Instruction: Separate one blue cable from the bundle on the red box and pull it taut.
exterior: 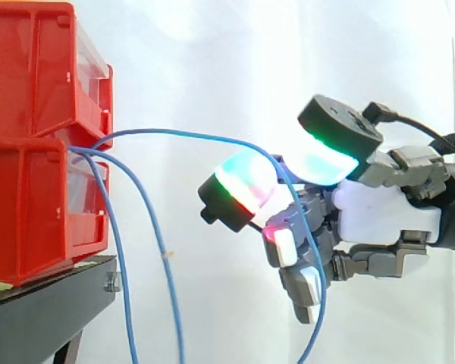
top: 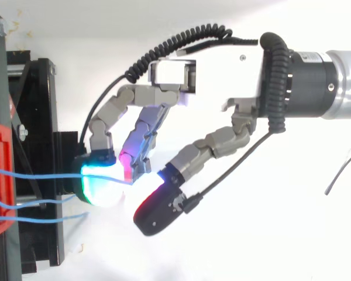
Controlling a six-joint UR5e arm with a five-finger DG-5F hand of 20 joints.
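Hand (exterior: 379,212): mine, reaching in from the right edge in the side view, about level with the seam between the bins and well apart from them. Fingers curled inward. Fingertips (exterior: 243,186) glow cyan, green and red on the two large upper pads; one lower pad is magenta-red, another white. State: partly open round one blue cable, which threads between my two upper pads.

Blue cable (exterior: 182,133): leaves the gap between the bins and rises in a shallow arc toward me. It passes between my pads, then drops in front of my lower fingers and off the bottom edge. The span from bins to hand is curved, not straight. In the top view the blue cable (top: 47,174) runs from the bin's edge to my cyan pad and ends between that pad and the magenta one.

Slack cables (exterior: 164,254): two more blue ones from the same seam, hanging down beside the stand, apart from my hand. From above they lie alongside the first one, outside my fingers.

Red bins (exterior: 30,76): two, stacked, at left.

Black stand (exterior: 45,311): under the lower bin.

White curtain (exterior: 212,61): behind everything.
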